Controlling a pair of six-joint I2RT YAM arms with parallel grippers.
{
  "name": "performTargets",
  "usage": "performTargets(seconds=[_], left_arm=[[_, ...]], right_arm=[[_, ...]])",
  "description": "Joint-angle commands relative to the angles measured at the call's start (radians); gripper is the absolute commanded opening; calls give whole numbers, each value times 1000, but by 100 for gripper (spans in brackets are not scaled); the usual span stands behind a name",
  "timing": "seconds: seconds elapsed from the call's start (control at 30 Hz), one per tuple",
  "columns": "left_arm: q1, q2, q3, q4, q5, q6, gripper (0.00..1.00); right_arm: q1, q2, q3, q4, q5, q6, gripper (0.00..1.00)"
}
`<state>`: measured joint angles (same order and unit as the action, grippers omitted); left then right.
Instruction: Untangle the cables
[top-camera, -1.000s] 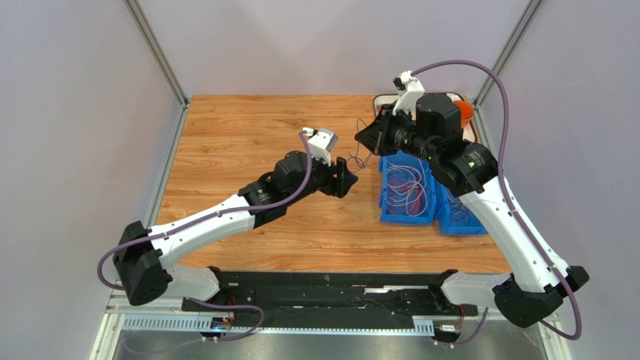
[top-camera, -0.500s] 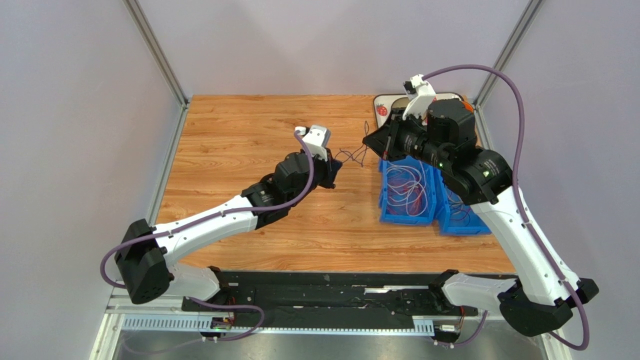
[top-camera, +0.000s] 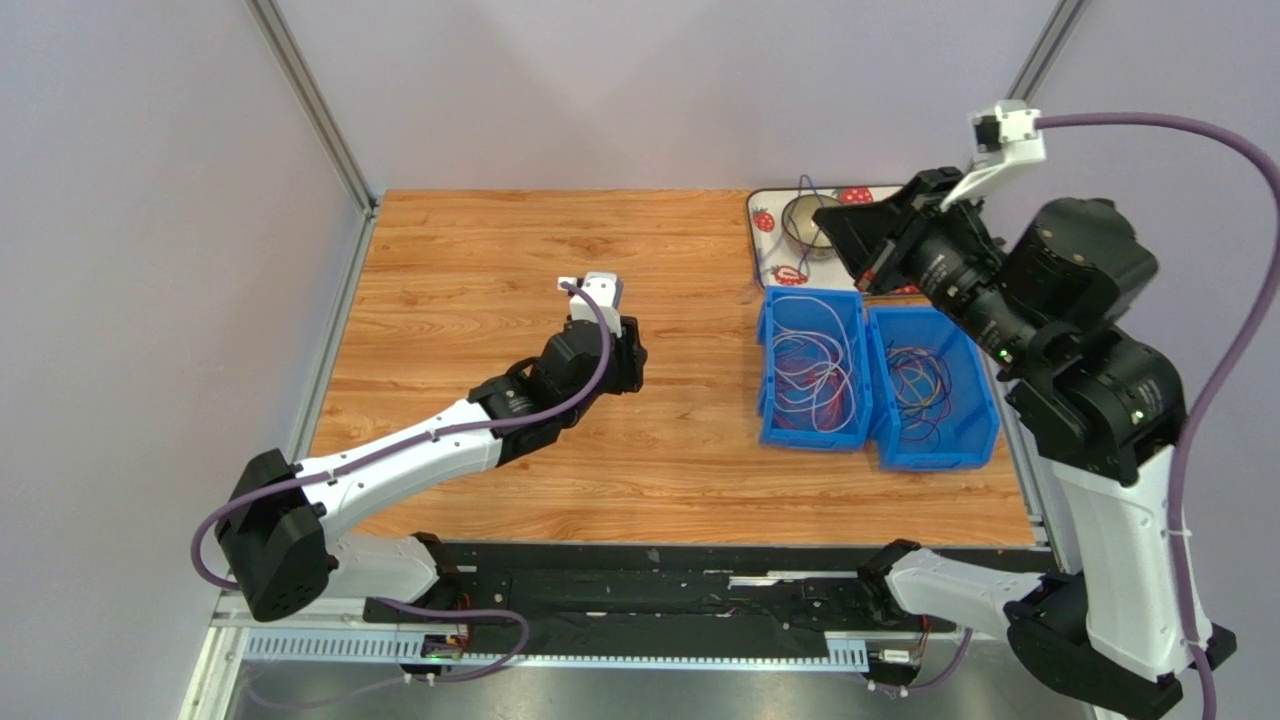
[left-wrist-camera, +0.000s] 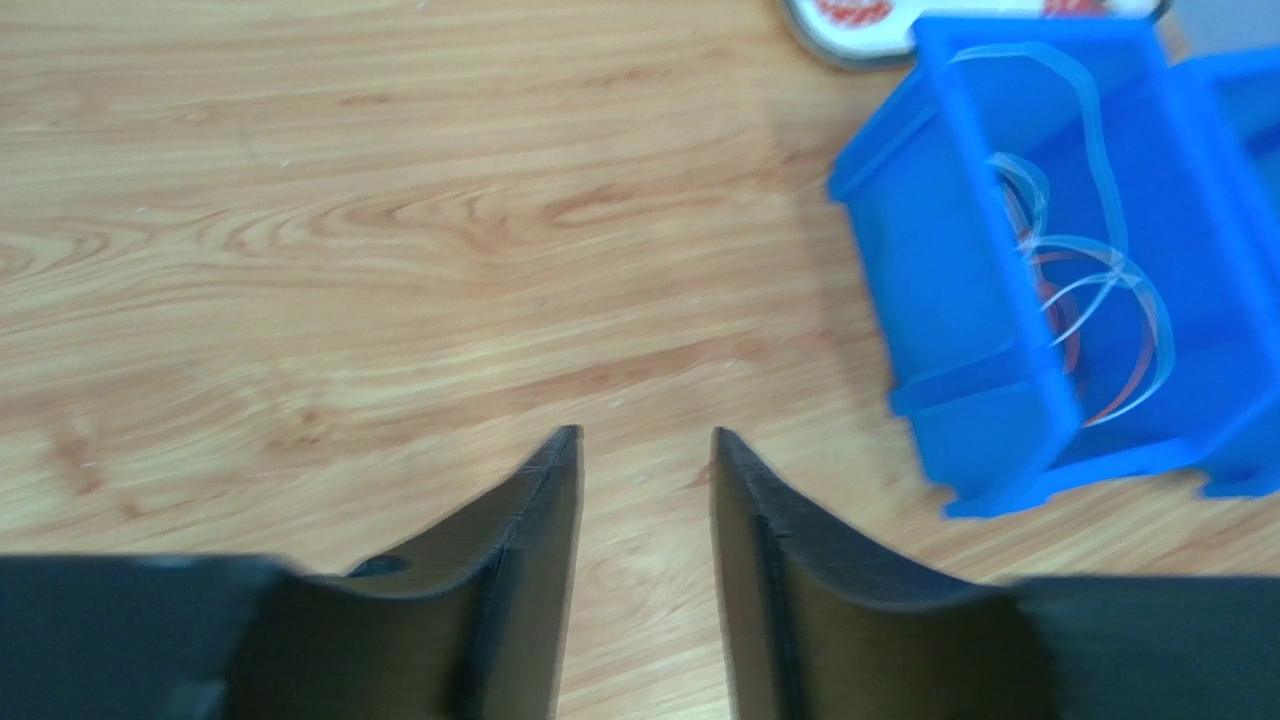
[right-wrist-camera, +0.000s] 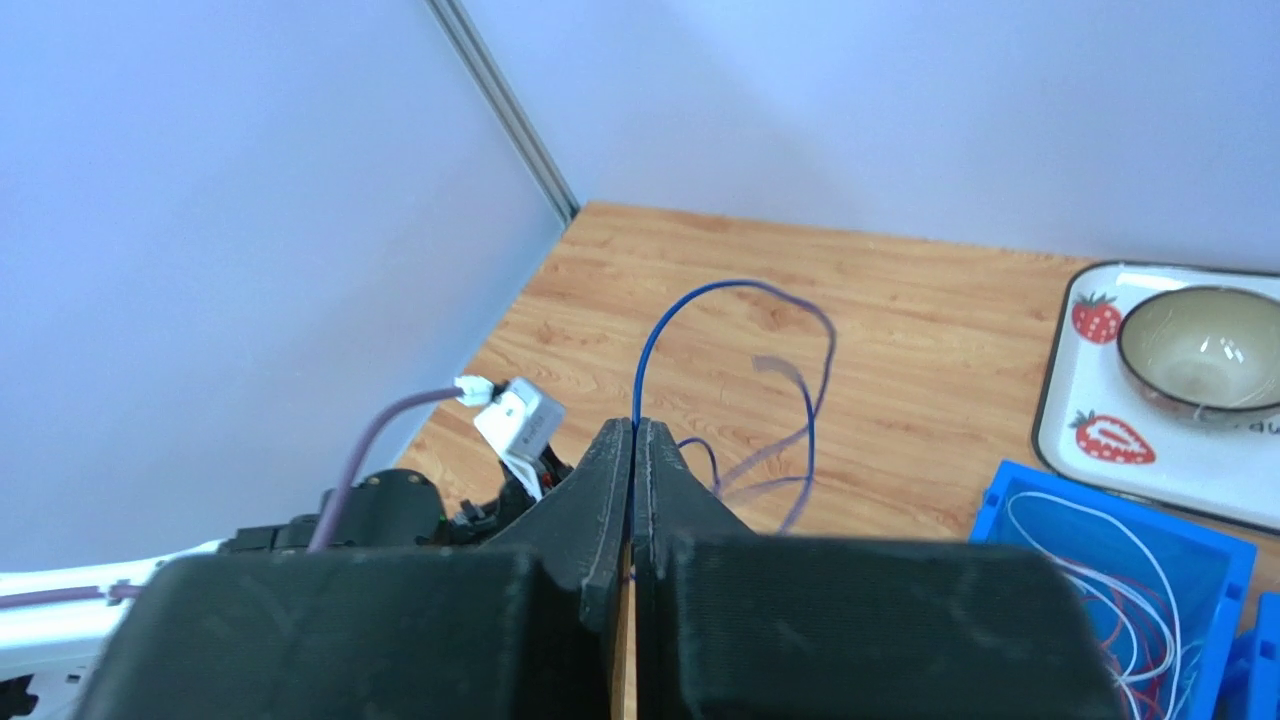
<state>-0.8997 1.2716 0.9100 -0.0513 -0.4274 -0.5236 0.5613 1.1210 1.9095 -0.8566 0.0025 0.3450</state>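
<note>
My right gripper (right-wrist-camera: 633, 426) is shut on a thin blue-purple cable (right-wrist-camera: 721, 287) that loops up from the fingertips and hangs down over the wood. In the top view that gripper (top-camera: 836, 225) is raised high above the tray at the back right. Loose white, purple and orange-red cables (top-camera: 819, 375) lie in the left blue bin (top-camera: 769, 360). Dark, yellow and orange ones (top-camera: 924, 383) lie in the right bin (top-camera: 984, 398). My left gripper (left-wrist-camera: 643, 443) is open low over bare wood, nothing between its fingers, left of the bins (left-wrist-camera: 977, 300).
A white strawberry-patterned tray (top-camera: 769, 225) holding a bowl (right-wrist-camera: 1207, 348) sits at the back right, behind the bins. Metal frame posts (top-camera: 313, 105) and grey walls enclose the wooden table (top-camera: 481, 270). The left arm stretches across the table's middle.
My right arm has risen and swung back to the right, carrying the cable up with it. The left gripper shut, then opened, and drew back leftward, away from the cable.
</note>
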Motion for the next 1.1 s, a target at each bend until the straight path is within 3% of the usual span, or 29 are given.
performTargets(seconds=[0.0,0.17,0.5,0.7,0.9,1.07], left_arm=[[5,-38,-8,-71,25,-26,57],[5,-98,1,-154,85,-19,60],[5,-328,133,-672,53,31,60],[5,-526,197,-916,-57,94,60],[5,-727,161,-1004,-192,145,64],[4,-888,72,-945,-198,162,64]], right_arm=[[-5,-6,40,-21,43,-24,0],[-3,-10,48,-35,96,-43,0],[-3,-39,-4,-171,494,-123,0],[-5,-58,-105,-182,628,-146,0],[-20,-70,-177,-202,721,-130,0],[-43,-98,-263,-202,815,-92,0]])
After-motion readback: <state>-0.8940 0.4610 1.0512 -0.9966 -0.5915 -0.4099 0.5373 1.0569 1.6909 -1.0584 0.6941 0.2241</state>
